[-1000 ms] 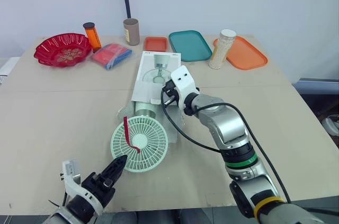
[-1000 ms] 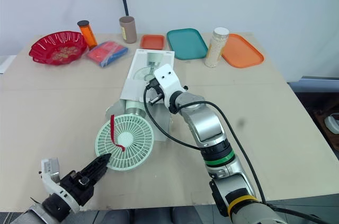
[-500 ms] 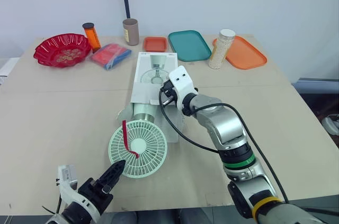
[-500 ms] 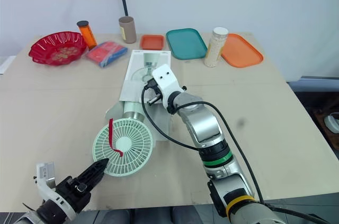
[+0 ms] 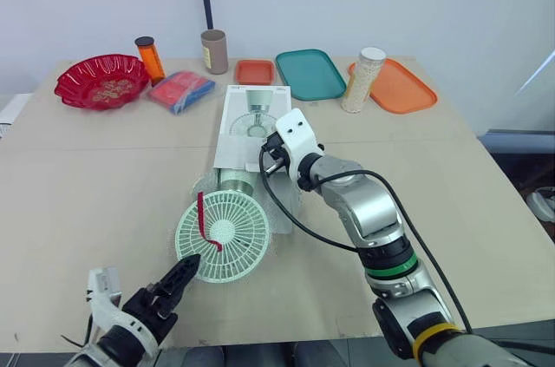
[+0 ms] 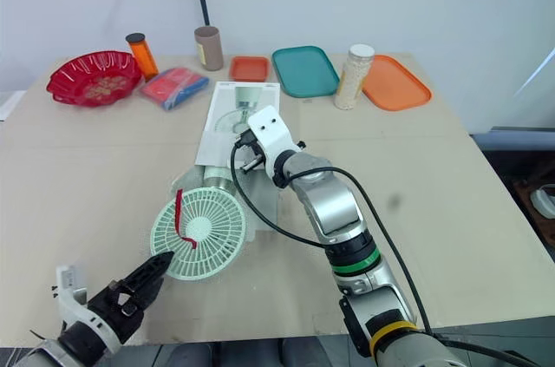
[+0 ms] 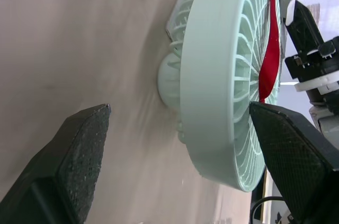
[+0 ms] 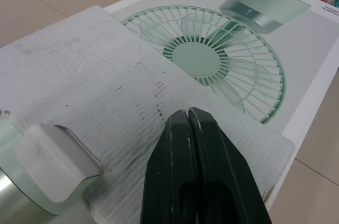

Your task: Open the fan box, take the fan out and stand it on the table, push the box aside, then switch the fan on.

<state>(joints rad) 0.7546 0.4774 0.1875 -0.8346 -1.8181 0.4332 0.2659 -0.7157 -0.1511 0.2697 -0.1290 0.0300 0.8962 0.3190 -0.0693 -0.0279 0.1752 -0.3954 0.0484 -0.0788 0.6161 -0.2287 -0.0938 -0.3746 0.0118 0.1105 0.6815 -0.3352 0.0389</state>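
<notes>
**Fan half out of box, left claw spread at its rim**

Fan [image 5: 224, 230] lies on the table [image 5: 87, 176], grille up, with a red ribbon [image 5: 205, 218] across it. Its silver base [image 5: 234, 180] is partly covered by the box's white flap [image 8: 95, 75], so how much is still inside cannot be told. Box [image 5: 253, 115] lies flat behind the fan, printed side up.

Left gripper [image 5: 182, 267] is spread wide, with the fan's near rim between the fingers [image 7: 79, 144]; contact cannot be made out. The fan's far edge is cut off in the left wrist view.

Right gripper [image 8: 186, 115] has its fingers pressed together, tips on the flap. In the eye views they are hidden under the wrist housing.
</notes>
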